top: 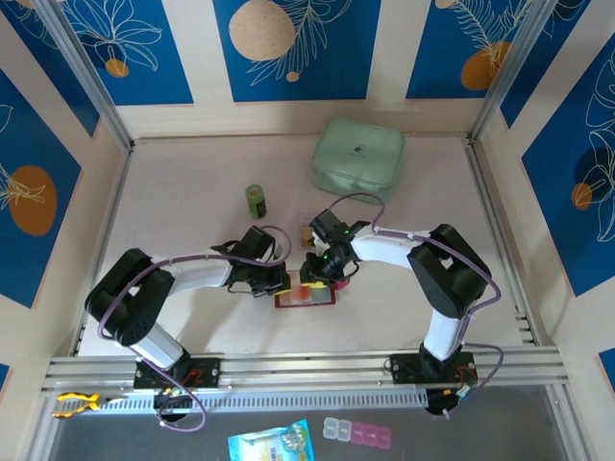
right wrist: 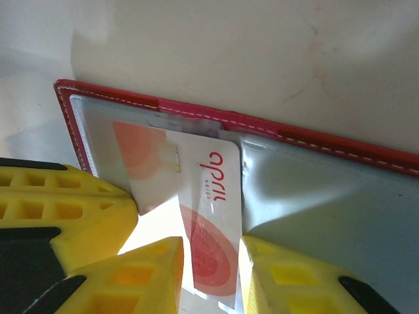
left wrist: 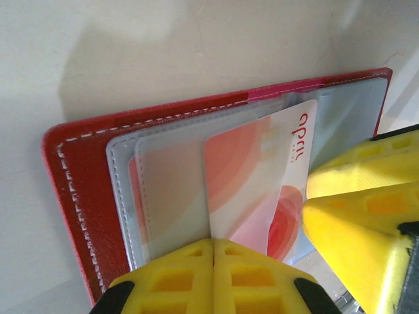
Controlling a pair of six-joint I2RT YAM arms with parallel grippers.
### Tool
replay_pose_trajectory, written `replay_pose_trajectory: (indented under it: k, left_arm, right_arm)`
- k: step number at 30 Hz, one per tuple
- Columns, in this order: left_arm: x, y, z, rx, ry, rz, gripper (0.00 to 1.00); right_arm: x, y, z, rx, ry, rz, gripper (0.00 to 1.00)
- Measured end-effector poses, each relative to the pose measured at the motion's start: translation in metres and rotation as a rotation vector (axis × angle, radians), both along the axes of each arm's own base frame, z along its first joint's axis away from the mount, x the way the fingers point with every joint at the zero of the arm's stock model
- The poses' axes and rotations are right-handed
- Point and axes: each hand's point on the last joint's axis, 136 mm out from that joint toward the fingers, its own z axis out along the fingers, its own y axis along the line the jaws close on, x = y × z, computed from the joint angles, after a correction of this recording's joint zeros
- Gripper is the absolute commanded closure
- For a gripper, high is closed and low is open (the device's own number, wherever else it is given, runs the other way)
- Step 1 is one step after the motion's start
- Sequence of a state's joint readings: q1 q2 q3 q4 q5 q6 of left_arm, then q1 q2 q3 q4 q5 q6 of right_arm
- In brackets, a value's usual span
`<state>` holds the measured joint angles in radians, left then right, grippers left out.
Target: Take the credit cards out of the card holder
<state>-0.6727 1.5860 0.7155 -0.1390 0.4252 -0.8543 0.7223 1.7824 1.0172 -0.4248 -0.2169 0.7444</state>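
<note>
Mint-green case (top: 356, 158): well beyond both grippers, no part in the work. Card holder (top: 305, 298): red, lying open and flat on the table between the grippers. The left gripper (left wrist: 213, 275), jaws together, bears down on its clear pockets (left wrist: 170, 190), apparently to pin it while a card is drawn. Credit card (right wrist: 209, 190): white with orange-red rounds, half out of a pocket, between the right gripper's open jaws. A second reddish card (left wrist: 134, 196) sits pocketed beside the left gripper.

Credit card (left wrist: 252, 186): red txt, poss. "apru"
</note>
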Motion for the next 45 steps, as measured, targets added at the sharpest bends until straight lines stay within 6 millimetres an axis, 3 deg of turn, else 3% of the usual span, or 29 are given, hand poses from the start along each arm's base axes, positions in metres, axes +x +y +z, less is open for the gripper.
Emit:
replay_pose_trajectory:
  k: [9, 30, 45]
  left_arm:
    - [-0.0004, 0.0004, -0.0003, 0.002, 0.002, 0.0, 1.0]
    - [-0.0008, 0.0014, -0.0011, 0.008, 0.004, 0.001, 1.0]
    - [0.0, 0.0023, -0.0017, 0.014, 0.0, 0.005, 1.0]
  right_arm:
    - [0.0001, 0.0005, -0.0027, -0.001, 0.004, 0.001, 0.69]
    - [-0.0067, 0.0041, 0.005, 0.117, 0.038, -0.033, 0.77]
    - [-0.0054, 0.0028, 0.004, 0.186, 0.072, -0.074, 0.92]
